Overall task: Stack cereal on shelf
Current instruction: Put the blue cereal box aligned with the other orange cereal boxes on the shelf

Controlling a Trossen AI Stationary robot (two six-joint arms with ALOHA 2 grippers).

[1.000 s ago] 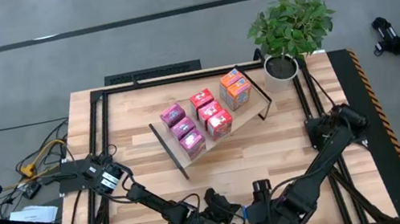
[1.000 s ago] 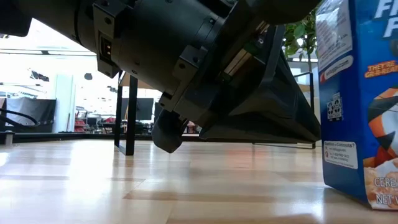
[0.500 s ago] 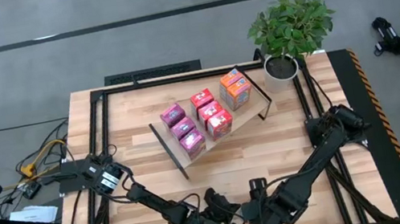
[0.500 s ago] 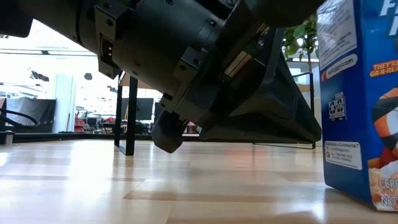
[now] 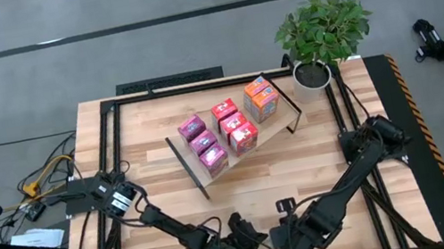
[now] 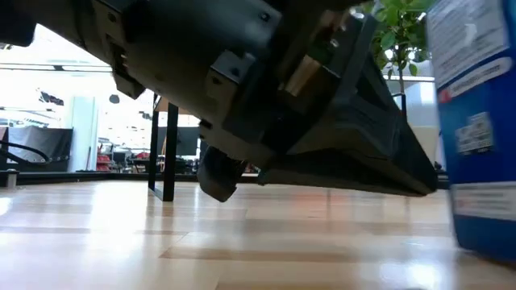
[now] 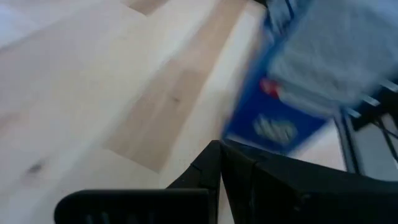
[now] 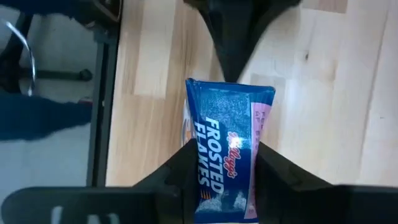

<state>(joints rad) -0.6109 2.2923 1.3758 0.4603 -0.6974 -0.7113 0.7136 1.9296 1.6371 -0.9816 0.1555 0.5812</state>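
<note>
A blue cereal box [image 8: 227, 155] stands near the table's near edge, its narrow top facing up; the low view shows it at the right [image 6: 484, 137]. My right gripper [image 8: 224, 171] reaches down over it from above and is shut on it. My left gripper [image 7: 217, 155] is shut and lies low beside the box, its tips [image 8: 233, 59] at the box's left narrow side. The tilted light-wood shelf [image 5: 204, 182] stands mid-table on black brackets. On it sit pink [image 5: 193, 129], red [image 5: 224, 110] and orange [image 5: 260, 100] cereal boxes. In the high view both hands hide the blue box. My right gripper pinches the blue box's two broad faces near its top edge [image 8: 198, 146] between its two fingers [image 8: 177, 171]. The fingers point down and lie across the narrow top. The box stands upright; whether its bottom is on the table I cannot tell. My left gripper: I cannot tell whether its shut tips touch the box's narrow side [image 8: 230, 87].
A potted plant [image 5: 321, 31] stands at the table's far right corner. Black frame rails [image 5: 116, 142] run along the table's left, right and far sides. Bare wood lies between the shelf and the two grippers. Cables and equipment sit off the left edge [image 5: 41, 177].
In the low view the blue box has shifted toward the picture's right and turned a little. The dark arm above it has rolled slightly. Neither hand has travelled noticeably across the table.
</note>
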